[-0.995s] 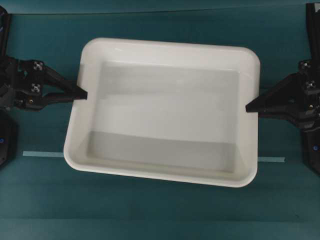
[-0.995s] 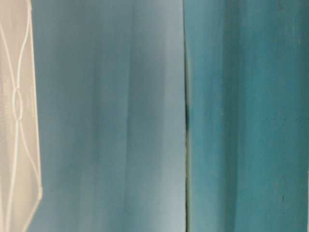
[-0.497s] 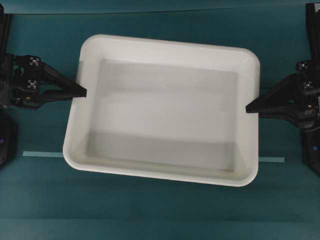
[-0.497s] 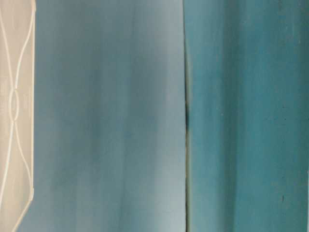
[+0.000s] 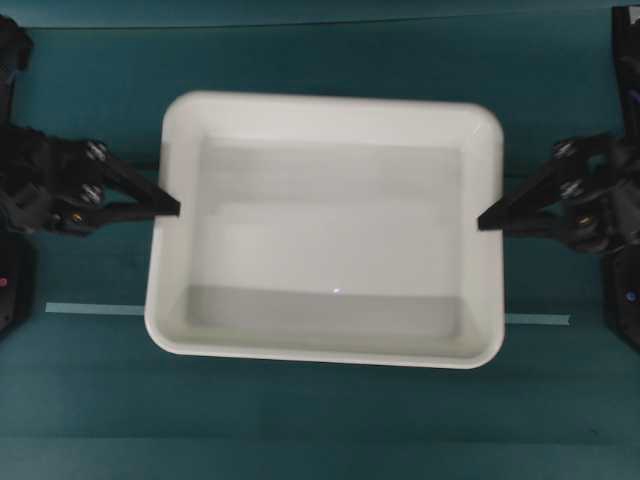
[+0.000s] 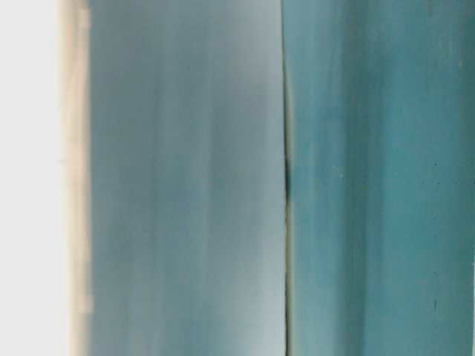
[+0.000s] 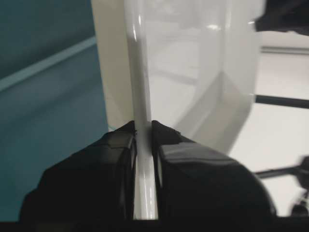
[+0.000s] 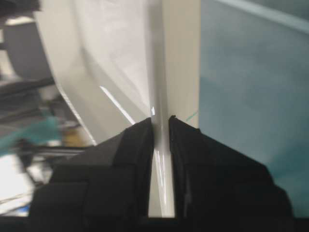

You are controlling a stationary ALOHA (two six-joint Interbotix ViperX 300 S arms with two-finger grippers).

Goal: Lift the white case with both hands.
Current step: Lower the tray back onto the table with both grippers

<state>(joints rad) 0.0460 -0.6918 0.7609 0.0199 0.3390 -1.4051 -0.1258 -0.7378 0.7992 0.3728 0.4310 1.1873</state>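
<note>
Centre frame overhead, the case [image 5: 330,225] now sits squarer and looks smaller than a second ago. The left gripper [image 5: 172,209] and right gripper [image 5: 485,220] each pinch a side rim, suggesting the two-handed carry is being levelled or lowered.

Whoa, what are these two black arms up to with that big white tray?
They are lowering it together. The left tool is pinched shut on the rim of one short side of the white case, and the right tool is pinched shut on the rim of the opposite side. The wrist views show each rim clamped between the fingers. The case hangs between them above the teal table.
</note>
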